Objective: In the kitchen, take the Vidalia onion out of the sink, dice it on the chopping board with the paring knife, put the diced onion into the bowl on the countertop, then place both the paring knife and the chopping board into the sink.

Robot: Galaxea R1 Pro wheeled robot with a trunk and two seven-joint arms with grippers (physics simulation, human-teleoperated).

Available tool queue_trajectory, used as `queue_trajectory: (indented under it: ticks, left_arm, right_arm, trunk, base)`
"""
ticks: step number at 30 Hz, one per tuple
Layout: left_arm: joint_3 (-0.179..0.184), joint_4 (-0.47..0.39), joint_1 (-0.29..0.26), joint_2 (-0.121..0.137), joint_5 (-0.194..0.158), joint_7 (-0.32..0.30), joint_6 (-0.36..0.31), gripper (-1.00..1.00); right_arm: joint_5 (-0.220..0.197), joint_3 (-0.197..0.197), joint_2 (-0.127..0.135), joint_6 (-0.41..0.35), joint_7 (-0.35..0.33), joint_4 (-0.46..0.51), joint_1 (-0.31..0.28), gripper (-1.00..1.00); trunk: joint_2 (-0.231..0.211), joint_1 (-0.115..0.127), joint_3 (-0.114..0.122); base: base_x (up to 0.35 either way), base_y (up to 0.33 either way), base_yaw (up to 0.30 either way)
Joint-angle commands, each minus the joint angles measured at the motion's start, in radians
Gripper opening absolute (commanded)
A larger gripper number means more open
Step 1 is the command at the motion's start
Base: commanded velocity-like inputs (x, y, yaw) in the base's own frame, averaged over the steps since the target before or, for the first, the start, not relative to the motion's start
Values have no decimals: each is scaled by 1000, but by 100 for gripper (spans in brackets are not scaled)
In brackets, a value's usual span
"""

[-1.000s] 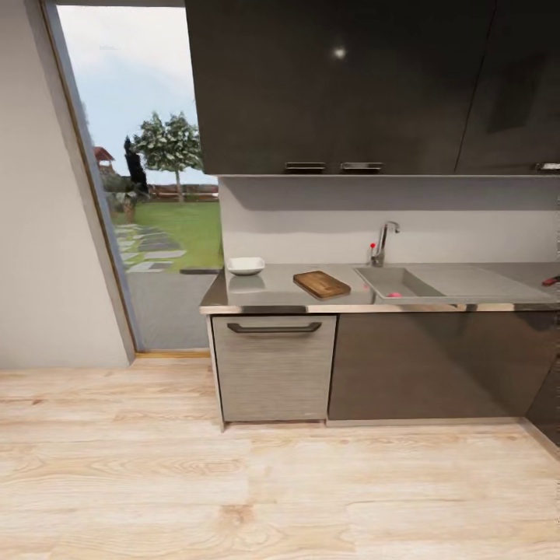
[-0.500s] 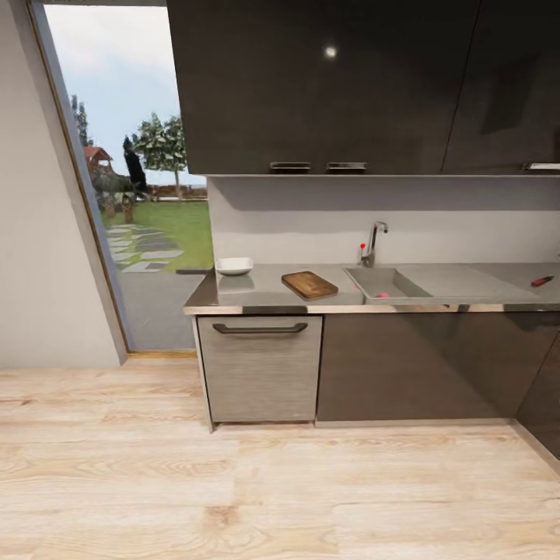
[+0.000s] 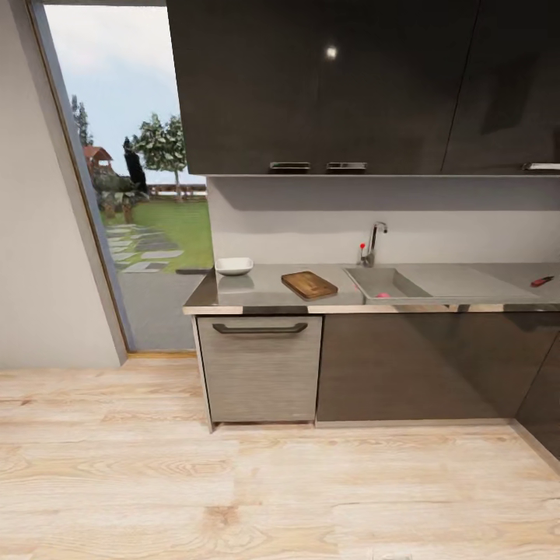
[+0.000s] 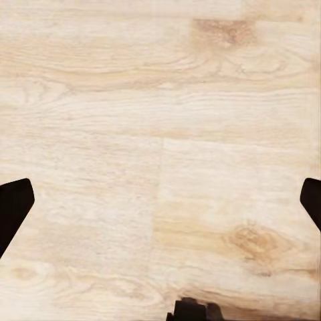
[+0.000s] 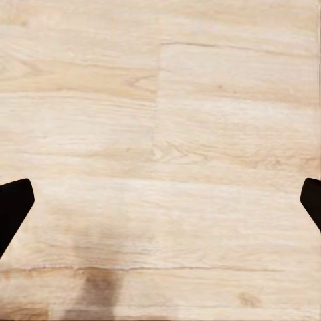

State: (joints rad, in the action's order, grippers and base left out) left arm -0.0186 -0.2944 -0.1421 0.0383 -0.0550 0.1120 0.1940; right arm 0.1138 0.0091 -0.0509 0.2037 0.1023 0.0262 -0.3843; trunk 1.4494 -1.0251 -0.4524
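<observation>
Across the room in the head view runs the steel countertop (image 3: 264,295). On it, from left to right, are the white bowl (image 3: 234,266), the brown chopping board (image 3: 309,284) and the sink (image 3: 404,286) with its chrome faucet (image 3: 374,241). A small pinkish object (image 3: 382,295) lies in the basin, too small to tell whether it is the onion. The red-handled paring knife (image 3: 542,281) lies far right on the counter. My left gripper (image 4: 160,207) and right gripper (image 5: 160,207) both stand open over bare wooden floor, with dark fingertips (image 4: 13,207) at the picture's edges.
Light wooden floor (image 3: 272,482) stretches between me and the cabinets. A cabinet with a bar handle (image 3: 259,328) sits under the bowl. Dark wall cupboards (image 3: 342,85) hang above the counter. A tall glass door (image 3: 140,194) to a garden is at the left.
The head view shifted a second ago, so the counter sits further left in the picture and the knife shows more fully; that is the camera's move. Nothing differs over the last half second.
</observation>
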Motion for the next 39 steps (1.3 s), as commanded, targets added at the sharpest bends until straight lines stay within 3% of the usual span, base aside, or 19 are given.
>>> queue_trajectory:
  ticks: [1,2,5,8,15,21,23,27,33,39]
  left_arm:
    - [1,-4,-1,1,-25,0,9,100]
    - [1,-4,-1,2,-38,0,32,100]
    - [2,-3,-1,5,-43,0,60,100]
    - [3,-1,-1,11,-45,0,76,100]
    - [3,23,-1,15,-45,-1,83,100]
    - [4,34,-1,15,-43,-1,84,100]
    - [5,38,-1,15,-44,-2,84,100]
    - [5,39,-1,15,-45,-2,84,100]
    - [5,40,-1,15,-45,-2,84,100]
    - [5,41,-1,15,-45,-2,84,100]
  right_arm:
    - [10,-1,0,30,10,35,-1,100]
    - [11,-1,0,38,19,158,-1,100]
    - [11,-3,0,19,49,298,-1,100]
    - [11,-4,-1,-65,84,457,-1,100]
    - [7,-3,-7,-434,108,1031,-1,100]
    - [6,-1,-10,-704,108,1308,-15,100]
    - [6,10,-25,-838,109,1419,-71,100]
    - [3,29,-54,-926,110,1447,-145,100]
    - [4,38,-118,-969,112,1452,-171,100]
    - [5,47,-124,-973,112,1452,-174,100]
  trunk:
    - [1,0,-1]
    - [1,0,-1]
    - [1,0,-1]
    - [1,0,-1]
    - [1,0,-1]
    - [1,0,-1]
    - [1,0,-1]
    - [1,0,-1]
    - [1,0,-1]
    - [1,0,-1]
  base:
    - [0,0,0]
    - [0,0,0]
    - [0,0,0]
    - [0,0,0]
    - [0,0,0]
    - [9,0,0]
    - [140,0,0]
    - [268,0,0]
    - [324,0,0]
    - [332,0,0]
